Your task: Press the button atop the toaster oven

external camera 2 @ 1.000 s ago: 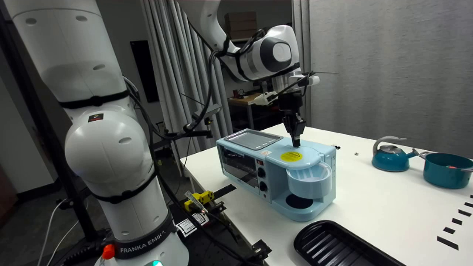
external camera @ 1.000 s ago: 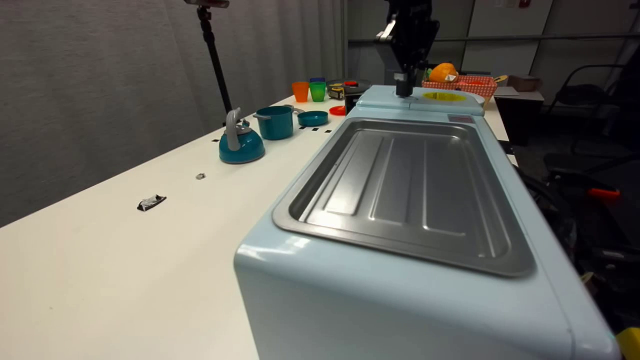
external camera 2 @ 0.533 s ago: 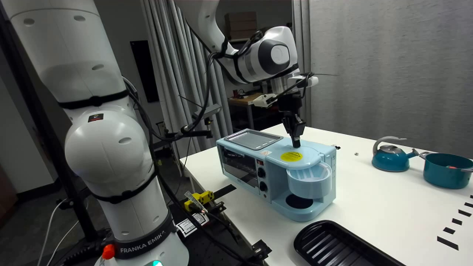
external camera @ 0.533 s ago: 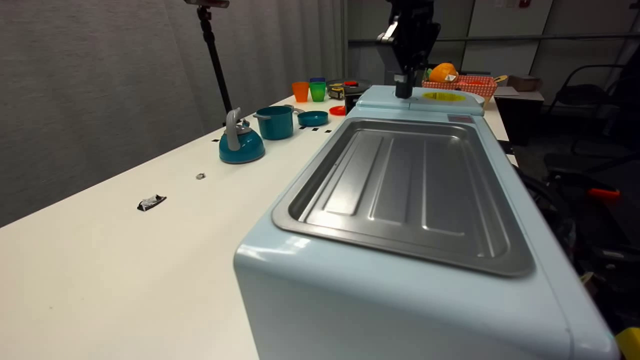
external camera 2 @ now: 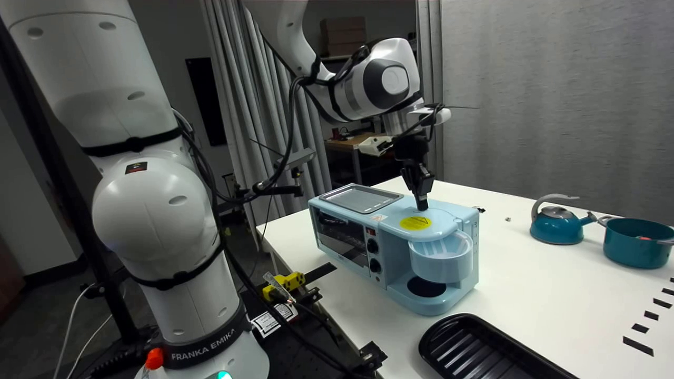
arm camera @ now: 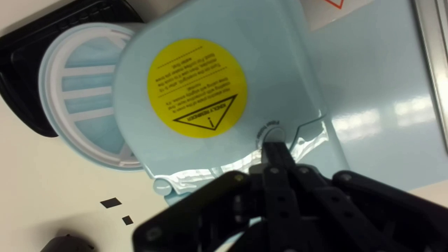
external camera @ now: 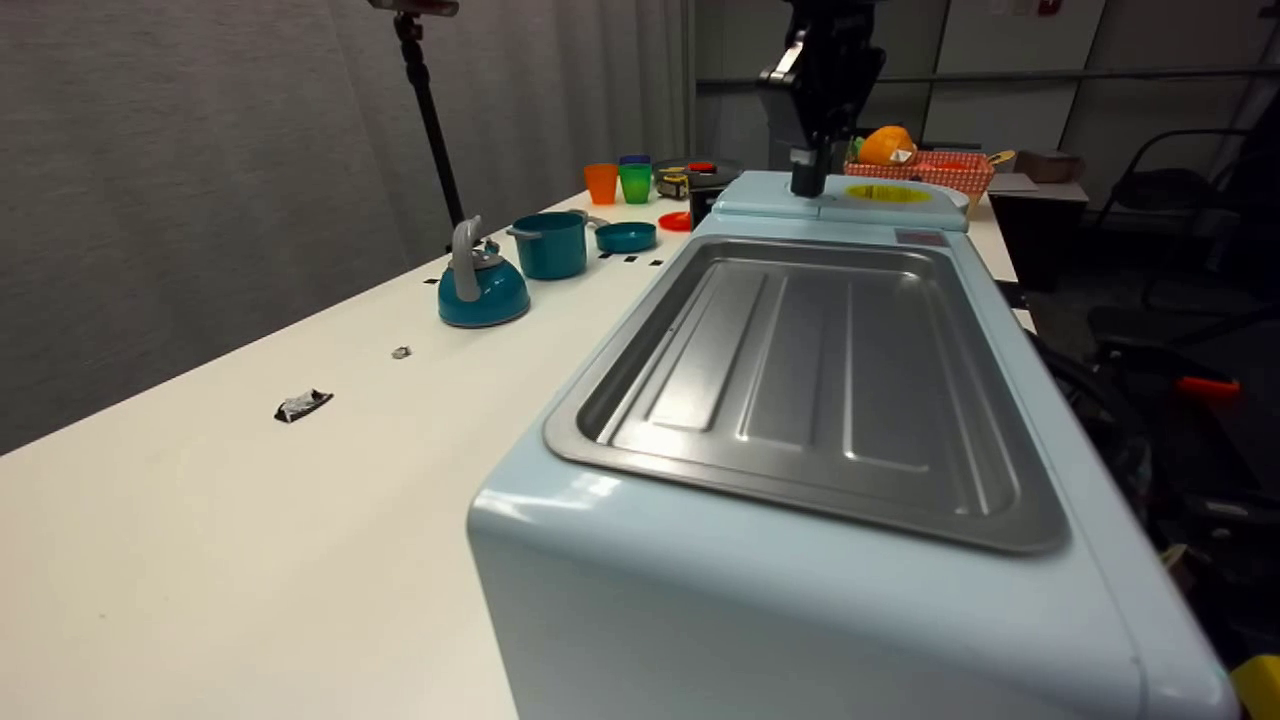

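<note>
Gripper (arm camera: 276, 147) fingers are pinched together, nothing held, tips right at round button (arm camera: 275, 134) on toaster oven (external camera 2: 395, 250), contact unclear, yellow sticker (arm camera: 196, 87) near them.

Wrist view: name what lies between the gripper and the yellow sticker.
Starting at the gripper: the visible part of the round button, its curved lettering, then pale blue surface of the toaster oven, all in the wrist view.
</note>
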